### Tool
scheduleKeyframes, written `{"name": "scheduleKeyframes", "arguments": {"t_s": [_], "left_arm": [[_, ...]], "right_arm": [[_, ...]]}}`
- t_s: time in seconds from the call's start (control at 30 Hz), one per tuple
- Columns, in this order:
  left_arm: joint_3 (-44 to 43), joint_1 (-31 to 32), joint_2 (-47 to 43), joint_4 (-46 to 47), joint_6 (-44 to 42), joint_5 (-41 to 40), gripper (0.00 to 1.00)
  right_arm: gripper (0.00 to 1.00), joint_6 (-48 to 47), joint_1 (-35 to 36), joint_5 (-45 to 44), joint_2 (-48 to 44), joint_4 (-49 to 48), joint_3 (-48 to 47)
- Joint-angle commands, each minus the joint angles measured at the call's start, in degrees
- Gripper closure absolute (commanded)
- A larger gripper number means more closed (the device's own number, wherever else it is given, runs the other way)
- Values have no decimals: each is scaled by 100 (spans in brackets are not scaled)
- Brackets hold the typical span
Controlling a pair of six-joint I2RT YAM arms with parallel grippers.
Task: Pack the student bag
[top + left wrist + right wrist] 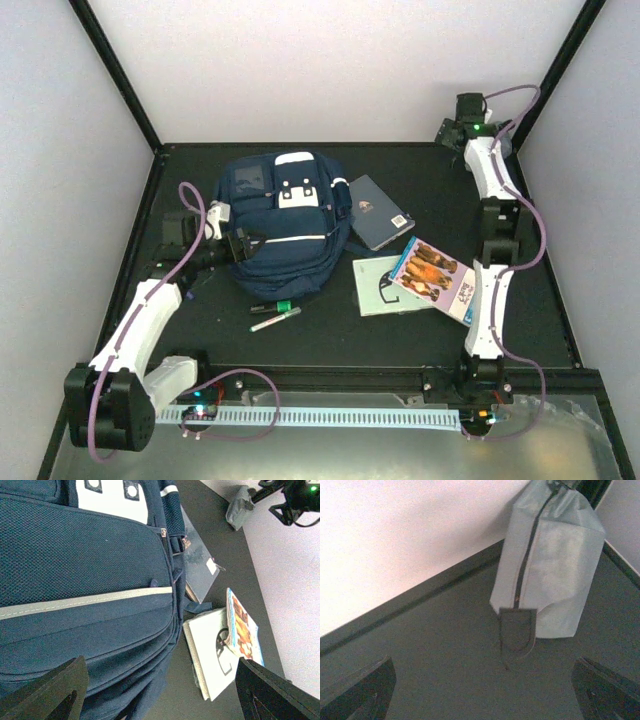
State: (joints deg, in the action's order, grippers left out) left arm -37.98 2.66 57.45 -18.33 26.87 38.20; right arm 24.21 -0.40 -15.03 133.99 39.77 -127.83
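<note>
The backpack [300, 215] is coloured navy with thin white stripes and a white patch; the pouch [555, 565] is coloured grey.

One bag [283, 225], pouch [550, 565], three books [378, 212], two markers [275, 319]

No legible text — none anywhere
</note>
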Motion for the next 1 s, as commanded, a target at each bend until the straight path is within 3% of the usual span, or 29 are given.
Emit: {"name": "scheduleKeyframes", "arguments": {"t_s": [0.0,0.4,0.77,0.8,0.93,0.97], "left_arm": [[-100,23,62,134,-9,33,16],[-61,24,241,252,-29,12,16],[-78,23,539,384,-94,76,16],[-78,14,551,397,-90,80,15],[-103,23,598,418,-118,82,15],[-106,18,601,423,-125,82,16]], "right_arm": [[0,605,-189,-332,352,-306,-494],[0,292,-292,-622,905,-1019,-596],[7,482,-232,-811,1124,-854,-544],[10,550,-232,-926,1114,-845,-484],[45,526,-265,-929,1079,-952,-406],[48,524,-261,-939,1091,-963,-434]]}}
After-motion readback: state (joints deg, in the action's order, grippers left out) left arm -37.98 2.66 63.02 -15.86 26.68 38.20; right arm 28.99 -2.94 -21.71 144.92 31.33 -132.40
